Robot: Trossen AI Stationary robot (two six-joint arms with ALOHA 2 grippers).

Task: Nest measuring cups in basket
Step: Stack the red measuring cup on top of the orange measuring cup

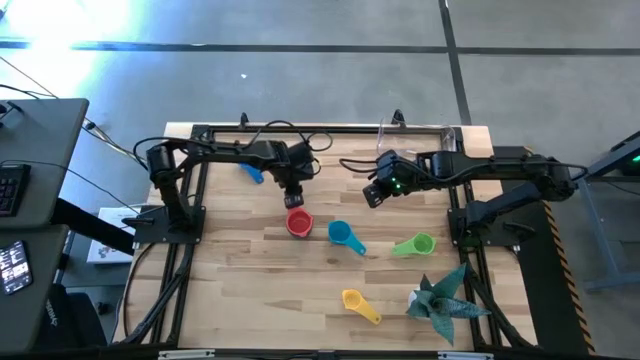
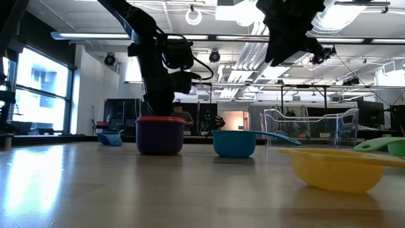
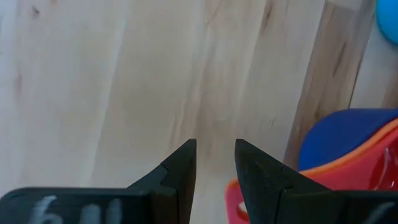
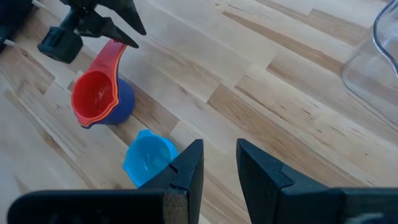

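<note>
A stack of nested measuring cups (image 1: 299,222) sits near the middle of the wooden table (image 1: 240,290): a red cup with an orange rim line inside a larger purple-blue cup, seen clearly in the right wrist view (image 4: 99,99), with the red handle pointing toward the left gripper. In the low view the stack (image 2: 159,134) stands upright on the tabletop. Just right of it lies a teal-blue cup (image 1: 340,234), apart from the stack, with its handle pointing toward the table's front right. Farther right lies a green cup (image 1: 416,244), and nearer the front edge a yellow cup (image 1: 358,302). A small blue cup (image 1: 251,172) lies at the back left, under the left arm.

The clear basket (image 1: 420,137) stands at the back edge of the table, right of centre; in the low view (image 2: 310,126) no cup shows through its walls.

The left gripper (image 1: 293,199) hangs just behind the stack, over the red handle. Its fingers (image 3: 180,171) stand a narrow gap apart with bare wood and the end of the red handle showing between them, but it holds nothing.

The right gripper (image 1: 373,194) hovers above the table between the basket and the teal-blue cup. Its fingers (image 4: 186,171) are also slightly parted and empty.

A teal spiky origami-like plant (image 1: 445,300) stands at the front right corner.
</note>
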